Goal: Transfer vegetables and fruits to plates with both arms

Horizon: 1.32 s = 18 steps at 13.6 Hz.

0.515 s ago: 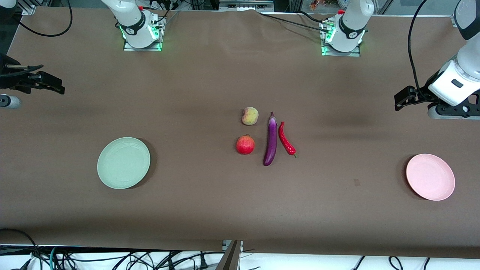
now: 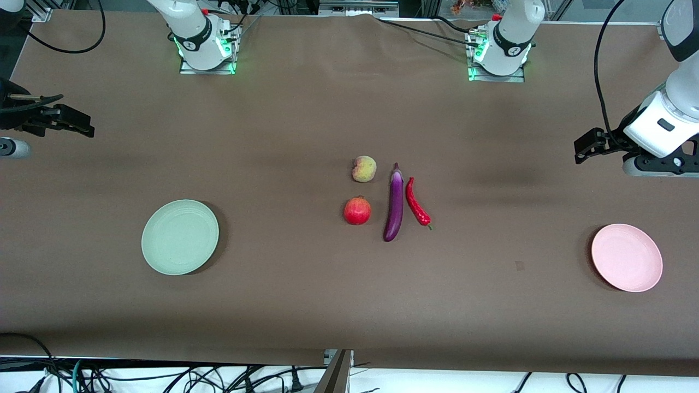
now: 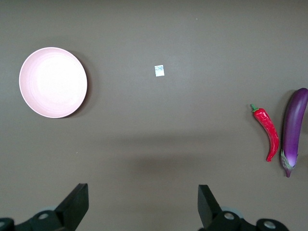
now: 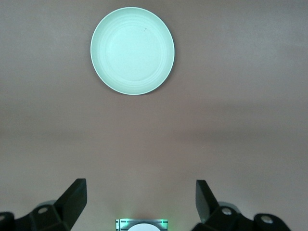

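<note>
The peach (image 2: 364, 168), pomegranate (image 2: 357, 210), purple eggplant (image 2: 394, 204) and red chili (image 2: 417, 202) lie together mid-table. The pale green plate (image 2: 180, 236) is toward the right arm's end, the pink plate (image 2: 627, 257) toward the left arm's end. Both plates hold nothing. My left gripper (image 2: 583, 146) hangs open and empty over bare cloth at its end. Its wrist view (image 3: 143, 207) shows the pink plate (image 3: 53, 82), chili (image 3: 267, 132) and eggplant (image 3: 292, 130). My right gripper (image 2: 79, 124) is open and empty over its table end. Its wrist view (image 4: 140, 202) shows the green plate (image 4: 132, 50).
Brown cloth covers the table. A small white tag (image 3: 159, 70) lies on it between the pink plate and the chili. The arm bases (image 2: 206, 46) stand along the edge farthest from the front camera. Cables hang below the near edge.
The left arm's wrist has shifted slightly. The fruits, vegetables, plates and the right arm have not moved.
</note>
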{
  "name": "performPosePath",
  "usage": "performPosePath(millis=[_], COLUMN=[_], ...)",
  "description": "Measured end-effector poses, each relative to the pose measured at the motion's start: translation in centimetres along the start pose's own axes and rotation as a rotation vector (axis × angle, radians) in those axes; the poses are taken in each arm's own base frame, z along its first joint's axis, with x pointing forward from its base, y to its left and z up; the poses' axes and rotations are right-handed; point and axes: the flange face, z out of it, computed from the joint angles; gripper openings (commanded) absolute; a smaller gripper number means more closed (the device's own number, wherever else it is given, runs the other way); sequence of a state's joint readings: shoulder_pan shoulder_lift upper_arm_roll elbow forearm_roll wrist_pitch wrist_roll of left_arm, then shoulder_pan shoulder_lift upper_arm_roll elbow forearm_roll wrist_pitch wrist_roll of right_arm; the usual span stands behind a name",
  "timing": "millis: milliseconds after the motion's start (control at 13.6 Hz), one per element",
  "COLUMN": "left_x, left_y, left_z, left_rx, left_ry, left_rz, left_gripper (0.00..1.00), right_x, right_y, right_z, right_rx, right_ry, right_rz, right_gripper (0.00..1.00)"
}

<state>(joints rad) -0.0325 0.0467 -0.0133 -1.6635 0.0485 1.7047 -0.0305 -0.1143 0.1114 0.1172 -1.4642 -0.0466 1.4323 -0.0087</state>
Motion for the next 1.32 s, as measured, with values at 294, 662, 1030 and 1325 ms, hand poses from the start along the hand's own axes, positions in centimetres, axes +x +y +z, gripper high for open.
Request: performPosePath(millis=[294,662,1030,1325], left_x=[0.0,0.0,0.0,0.0], left_y=[0.0,0.0,0.0,0.0], left_z=[0.0,0.0,0.0,0.0], left_rx=[0.000,0.000,0.000,0.000], left_ry=[0.000,0.000,0.001,0.001], left_rz=[0.000,0.000,0.000,0.000], left_gripper=[1.00,1.00,1.00,1.00], right_x=[0.0,0.0,0.1,1.0], right_y=[0.0,0.0,0.1,0.0], right_z=[0.0,0.0,0.1,1.2], right_rx=[0.000,0.000,0.001,0.006], right_ry=[0.000,0.001,-0.001,-0.007], right_rz=[0.000,0.001,0.001,-0.001], right_gripper=[1.00,1.00,1.00,1.00])
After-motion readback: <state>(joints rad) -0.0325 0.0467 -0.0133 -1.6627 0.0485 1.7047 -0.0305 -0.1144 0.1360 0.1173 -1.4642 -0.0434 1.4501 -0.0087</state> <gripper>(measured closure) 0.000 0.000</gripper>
